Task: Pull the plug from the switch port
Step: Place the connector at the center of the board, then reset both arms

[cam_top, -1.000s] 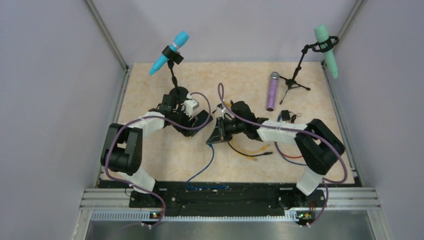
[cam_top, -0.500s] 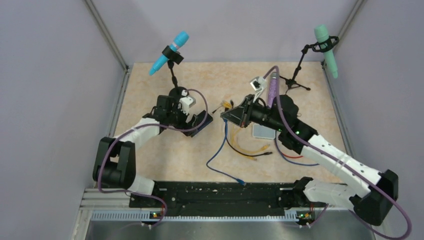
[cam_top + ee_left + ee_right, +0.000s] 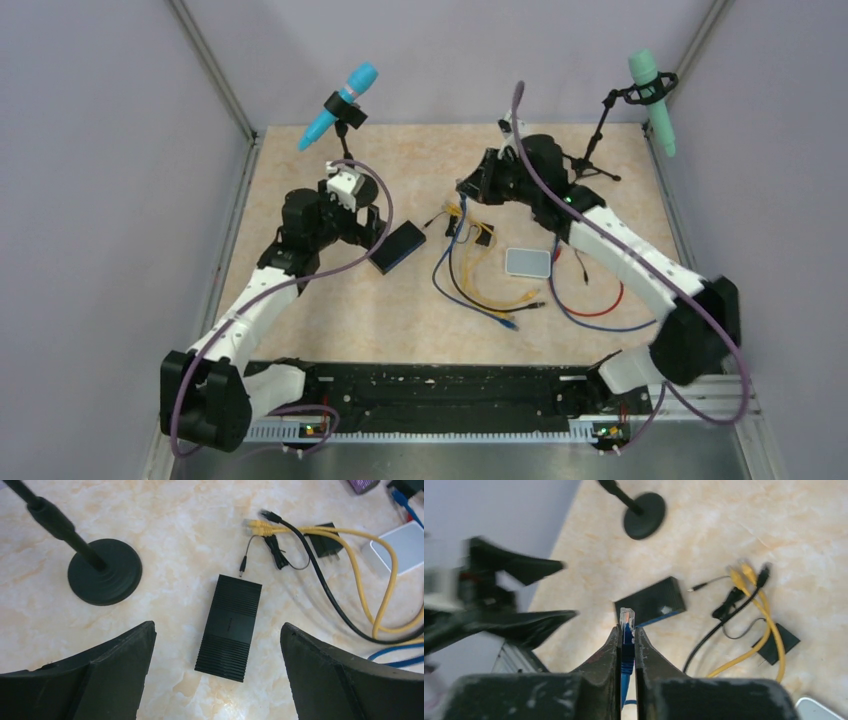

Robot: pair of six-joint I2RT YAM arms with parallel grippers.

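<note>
The switch (image 3: 397,247), a flat black ribbed box, lies on the table left of centre. In the left wrist view the switch (image 3: 231,627) has no cable in it. My left gripper (image 3: 217,626) is open and empty above it, with the box between its fingers (image 3: 122,672); in the top view the left gripper (image 3: 366,232) is just left of the switch. My right gripper (image 3: 626,630) is shut on the blue cable's plug (image 3: 626,617), whose clear tip sticks out past the fingertips. It is held high at the back (image 3: 470,187), apart from the switch (image 3: 651,601).
A blue microphone on a stand (image 3: 340,105) is behind the left gripper, its round base (image 3: 105,571) close by. A green microphone stand (image 3: 650,90) is at the back right. Yellow, black, blue and red cables (image 3: 495,300), a small black block (image 3: 485,238) and a pale grey pad (image 3: 527,263) lie right of the switch.
My right gripper pulled the blue plug away from the switch and rose to the back. My left gripper let go of the switch and rose above it; the switch now lies flat.
</note>
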